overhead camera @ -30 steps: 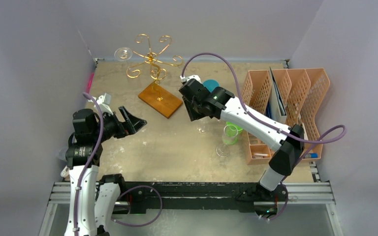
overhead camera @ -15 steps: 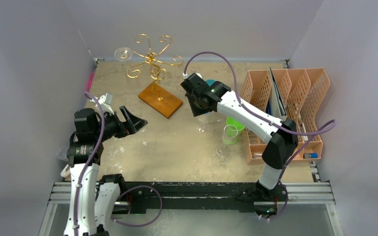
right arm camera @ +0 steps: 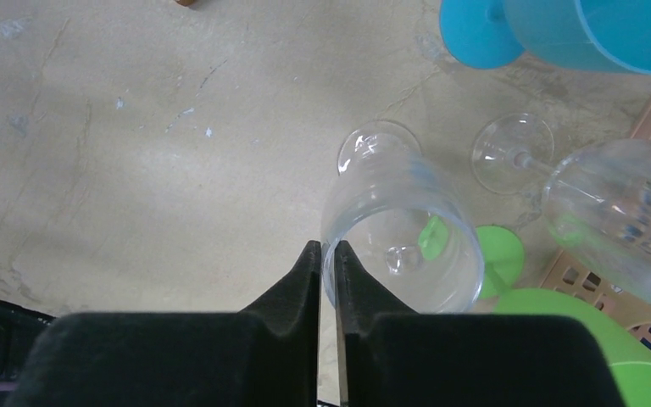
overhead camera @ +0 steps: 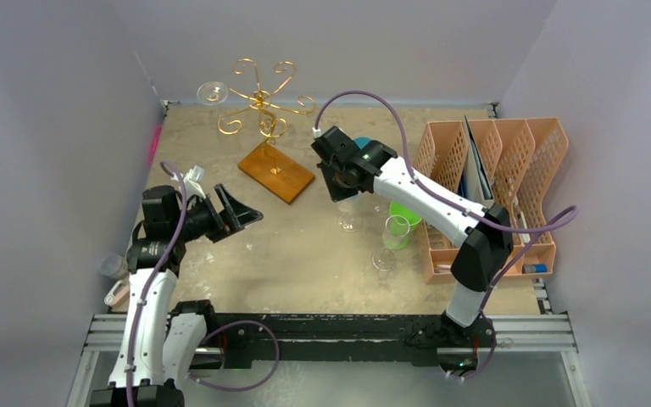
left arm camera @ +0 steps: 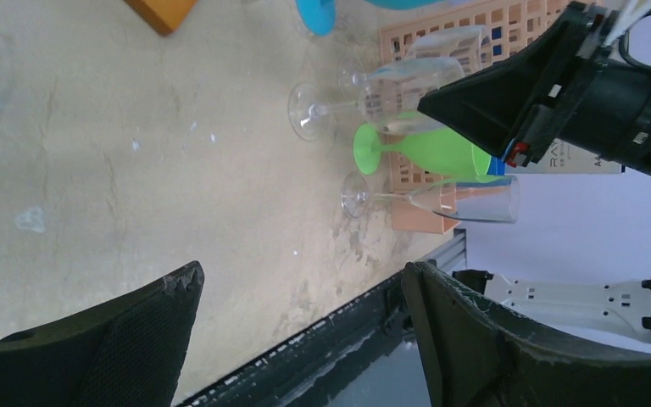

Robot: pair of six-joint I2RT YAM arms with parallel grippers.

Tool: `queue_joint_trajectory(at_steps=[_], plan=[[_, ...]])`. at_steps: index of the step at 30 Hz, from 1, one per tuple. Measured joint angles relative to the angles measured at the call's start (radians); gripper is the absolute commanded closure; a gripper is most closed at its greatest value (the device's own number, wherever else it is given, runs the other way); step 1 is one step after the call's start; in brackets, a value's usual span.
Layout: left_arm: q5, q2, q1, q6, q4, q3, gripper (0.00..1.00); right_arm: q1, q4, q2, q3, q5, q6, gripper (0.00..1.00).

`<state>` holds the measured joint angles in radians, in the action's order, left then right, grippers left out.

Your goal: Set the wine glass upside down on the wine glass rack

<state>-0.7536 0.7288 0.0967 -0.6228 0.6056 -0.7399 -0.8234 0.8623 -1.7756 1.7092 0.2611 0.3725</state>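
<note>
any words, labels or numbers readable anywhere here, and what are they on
"RAV": the start of a word on a white sheet in the organizer, seen in the left wrist view; the rest is hidden behind the right arm.
A smaller line beneath it seems to begin with "A", but is too blurred to read.
No other text can be read in any view.

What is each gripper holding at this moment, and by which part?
The right gripper pinches the clear wine glass by the rim of its bowl. The left gripper is open and holds nothing.
</note>
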Motion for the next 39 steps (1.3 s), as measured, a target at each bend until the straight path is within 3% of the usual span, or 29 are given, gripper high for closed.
queue_joint_trajectory(at_steps=[3, 12, 18, 23, 28, 34, 39], plan=[[-0.017, 0.004, 0.0, -0.072, -0.038, 0.065, 0.14, 0.0, -0.035, 0.007, -0.02, -0.013, 0.002, 1.0], [-0.006, 0.079, 0.0, -0.287, -0.11, 0.157, 0.14, 0.0, -0.134, 0.098, -0.139, -0.053, 0.007, 1.0], [0.012, 0.11, 0.0, -0.535, -0.148, 0.208, 0.14, -0.016, -0.229, 0.232, -0.243, -0.134, 0.029, 1.0], [0.012, 0.125, -0.001, -0.739, -0.169, 0.247, 0.17, -0.093, -0.409, 0.339, -0.343, -0.136, 0.019, 1.0], [-0.002, 0.141, -0.001, -0.825, -0.167, 0.246, 0.19, -0.203, -0.576, 0.34, -0.398, -0.104, -0.036, 1.0], [0.002, 0.133, -0.001, -0.868, -0.1, 0.234, 0.27, -0.243, -0.705, 0.328, -0.427, -0.104, -0.084, 1.0], [0.059, 0.133, -0.002, -0.866, -0.006, 0.141, 0.32, -0.299, -0.803, 0.311, -0.435, -0.089, -0.141, 1.0]])
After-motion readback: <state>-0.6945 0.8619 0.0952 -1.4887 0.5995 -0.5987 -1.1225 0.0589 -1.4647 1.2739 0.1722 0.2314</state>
